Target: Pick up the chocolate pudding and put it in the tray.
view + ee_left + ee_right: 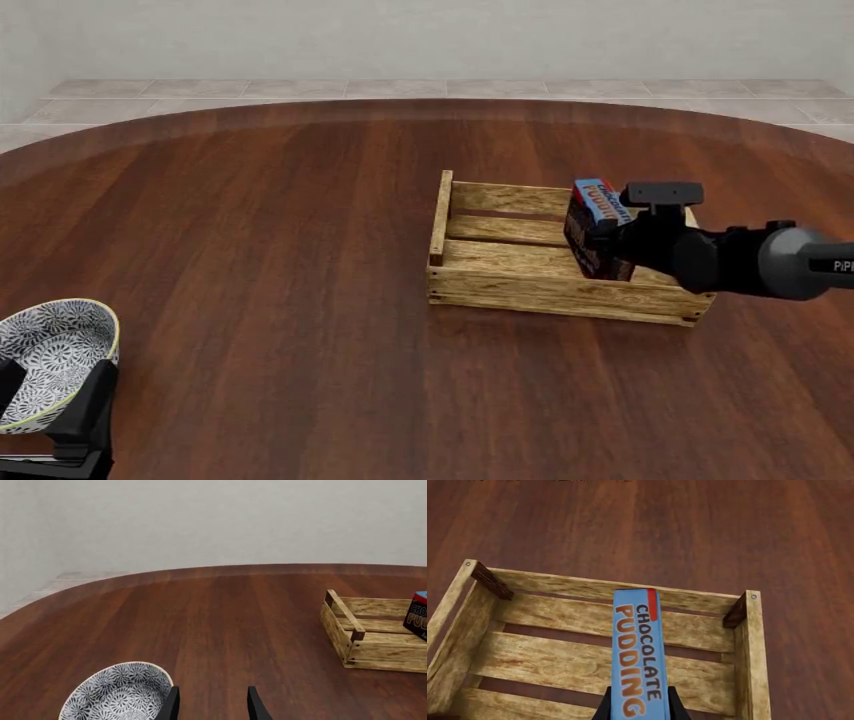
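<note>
The tray (554,290) sits right of the table's (267,250) middle. The pudding (597,228) stands on edge over the tray's right half, clamped in the right gripper (617,232) (it may be just clear of the slats, hard to tell). The bowl (47,358) lies far off at the near left, just beside the left gripper (212,707).

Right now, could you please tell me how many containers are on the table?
2. The tray sits right of centre, with the chocolate pudding held over it by the right gripper. The bowl sits at the near left edge. Nothing else seems hidden.
</note>
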